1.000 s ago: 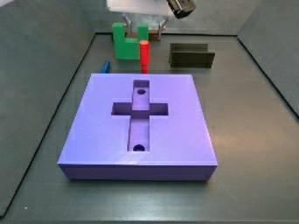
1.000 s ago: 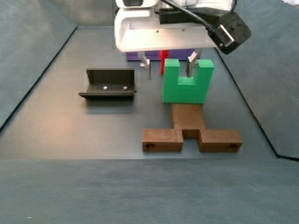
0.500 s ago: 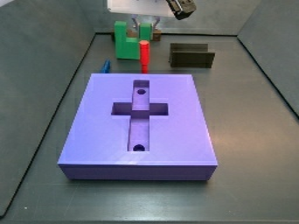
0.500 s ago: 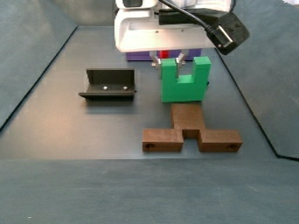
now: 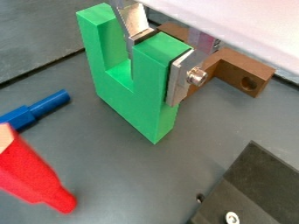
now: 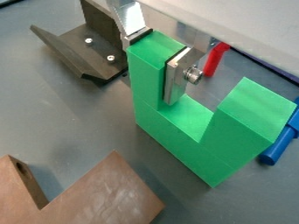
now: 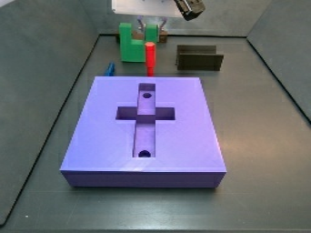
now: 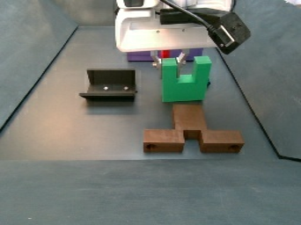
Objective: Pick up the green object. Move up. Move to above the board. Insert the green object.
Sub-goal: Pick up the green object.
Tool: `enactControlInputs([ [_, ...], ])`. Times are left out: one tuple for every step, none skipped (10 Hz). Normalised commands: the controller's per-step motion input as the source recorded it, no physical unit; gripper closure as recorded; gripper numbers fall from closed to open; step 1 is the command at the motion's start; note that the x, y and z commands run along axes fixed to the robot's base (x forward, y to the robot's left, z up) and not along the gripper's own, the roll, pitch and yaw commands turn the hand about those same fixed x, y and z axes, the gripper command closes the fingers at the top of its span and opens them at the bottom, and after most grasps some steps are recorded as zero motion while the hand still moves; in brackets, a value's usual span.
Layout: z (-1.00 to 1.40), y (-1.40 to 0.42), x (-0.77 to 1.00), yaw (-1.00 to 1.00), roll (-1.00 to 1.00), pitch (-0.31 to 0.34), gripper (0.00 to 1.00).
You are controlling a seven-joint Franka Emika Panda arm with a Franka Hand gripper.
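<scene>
dark floor at far end of enclosure: green object stands upright, prongs up. gripper straddles one prong, plates closed on it; board lies well apart, w/ recess clear.

A robotics test bench is showing here — a dark, walled tray floor is carrying plain test pieces: the lavender board with its cross recess, a bracket-like fixture, a brown block. The gripper is closing silver plates on the green object — lab work.
</scene>
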Motion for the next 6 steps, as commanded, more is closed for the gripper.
enactControlInputs([
  [0.00, 0.00, 0.00, 0.00, 0.00, 0.000, 1.00],
  [0.00, 0.00, 0.00, 0.00, 0.00, 0.000, 1.00],
  [0.00, 0.00, 0.00, 0.00, 0.00, 0.000, 1.00],
  [0.00, 0.00, 0.00, 0.00, 0.00, 0.000, 1.00],
  [0.00, 0.00, 0.00, 0.00, 0.00, 0.000, 1.00],
  [0.00, 0.00, 0.00, 0.00, 0.00, 0.000, 1.00],
])
